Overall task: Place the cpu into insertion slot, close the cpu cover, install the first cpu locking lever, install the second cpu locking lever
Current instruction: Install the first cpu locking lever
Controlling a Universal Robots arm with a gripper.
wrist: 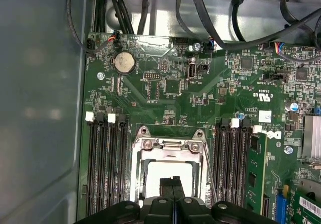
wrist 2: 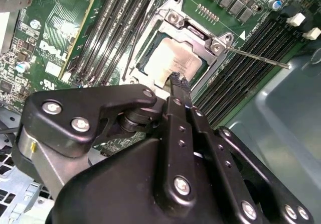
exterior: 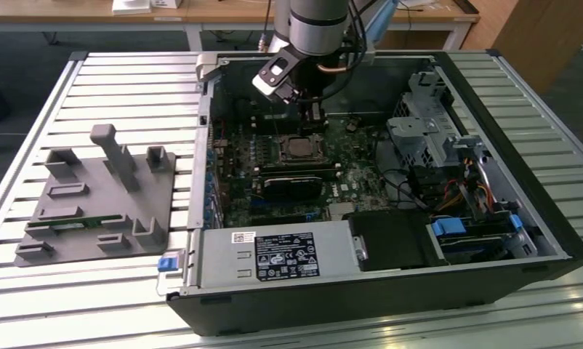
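Observation:
The cpu (wrist 2: 165, 58) lies pale and square in the insertion slot (exterior: 299, 149) on the green board, its top also showing in the first wrist view (wrist: 168, 171). The silvery cpu cover (wrist 2: 198, 33) lies down around it, frame edge (wrist: 168, 144) flat. A thin metal locking lever (wrist 2: 258, 57) juts out sideways over the memory slots; it also shows in the first wrist view (wrist: 212, 184). My gripper (wrist 2: 178, 82) hangs just above the cpu's near edge with its black fingers pressed together and nothing between them. In the exterior view the gripper (exterior: 314, 127) is slightly behind the socket.
The board sits inside an open computer case (exterior: 524, 218) with steep walls, a drive cage (exterior: 427, 131), cables and a power supply (exterior: 277, 258). Long black memory slots (wrist: 105, 163) flank the socket. A grey fixture (exterior: 97, 196) stands on the slatted table at the exterior view's left.

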